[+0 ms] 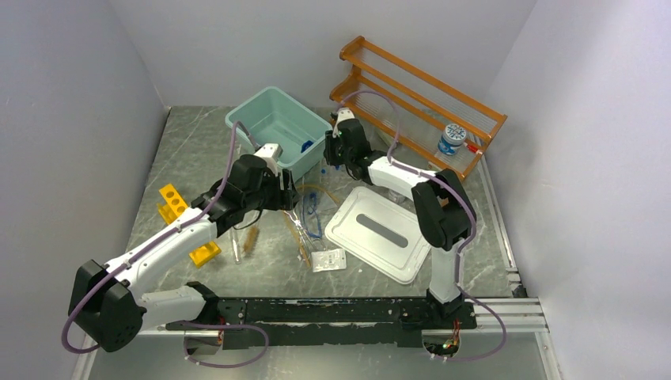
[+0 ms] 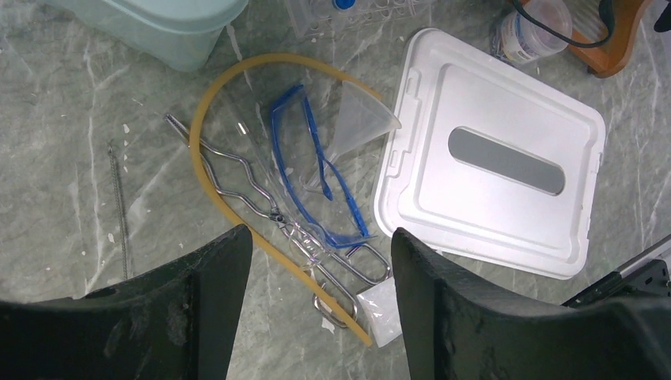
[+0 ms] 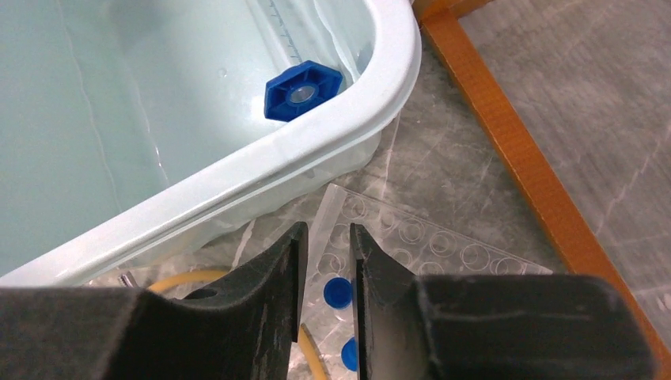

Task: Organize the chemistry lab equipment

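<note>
Left tool (image 2: pixel 319 241) hangs spread wide over the blue-framed goggles (image 2: pixel 301 158), which I judge light, springy and scratch-prone, so I'd pinch the frame.

white links (image 1: pixel 162 241), black joints (image 1: pixel 107 305), purple cables (image 1: pixel 230 158)

You had a pale teal plastic bin (image 1: pixel 277 123) standing upright and open-mouthed at the back of the grey marbled table (image 1: pixel 198 150). Close to its right corner, but not touching it, the orange wooden two-tier shelf (image 1: pixel 431 81) ran slantwise from the back wall toward the right wall. In front of the shelf, a white rectangular lid (image 1: pixel 372 237) lay flat and askew on the table, with a grey oblong recess in its middle. Plain grey walls (image 1: pixel 71 119) closed the table in on three sides.
</note>
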Action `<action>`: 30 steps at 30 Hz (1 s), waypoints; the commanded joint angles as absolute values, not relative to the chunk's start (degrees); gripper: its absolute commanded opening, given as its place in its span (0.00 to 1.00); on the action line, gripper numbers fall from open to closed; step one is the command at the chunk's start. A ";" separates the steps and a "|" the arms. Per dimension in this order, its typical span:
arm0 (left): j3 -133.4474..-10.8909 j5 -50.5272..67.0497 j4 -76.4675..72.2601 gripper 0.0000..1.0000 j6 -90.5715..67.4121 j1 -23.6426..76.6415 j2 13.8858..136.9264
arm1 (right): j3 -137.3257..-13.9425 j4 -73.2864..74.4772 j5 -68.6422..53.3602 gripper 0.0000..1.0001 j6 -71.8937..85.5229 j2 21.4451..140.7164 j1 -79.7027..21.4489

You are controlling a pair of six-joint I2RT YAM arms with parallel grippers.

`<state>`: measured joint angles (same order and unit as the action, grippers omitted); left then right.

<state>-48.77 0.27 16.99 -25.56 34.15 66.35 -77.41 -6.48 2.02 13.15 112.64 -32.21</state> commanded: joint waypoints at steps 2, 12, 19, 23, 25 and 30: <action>-48.01 0.87 15.12 0.69 -25.49 33.64 65.13 | -80.36 -1.84 0.77 0.28 13.08 114.65 -31.82; -47.90 1.07 15.16 0.69 -25.58 33.65 65.04 | -82.25 3.52 0.27 0.19 11.31 114.62 -31.83; -47.64 1.17 15.12 0.69 -25.66 33.66 64.82 | -81.68 5.72 -2.13 0.14 10.01 112.69 -31.88; -47.66 1.19 15.14 0.69 -25.66 33.66 64.71 | -80.64 5.93 -1.68 0.13 9.37 111.41 -31.84; -47.64 1.14 15.12 0.69 -25.66 33.66 64.69 | -79.96 5.72 -1.97 0.13 9.04 110.81 -31.90; -47.48 1.10 15.12 0.69 -25.66 33.66 64.59 | -77.91 4.84 -3.57 0.12 7.72 109.42 -31.89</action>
<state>-48.23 0.27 16.93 -25.56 34.15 65.78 -80.05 4.60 -1.65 9.58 112.20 -32.10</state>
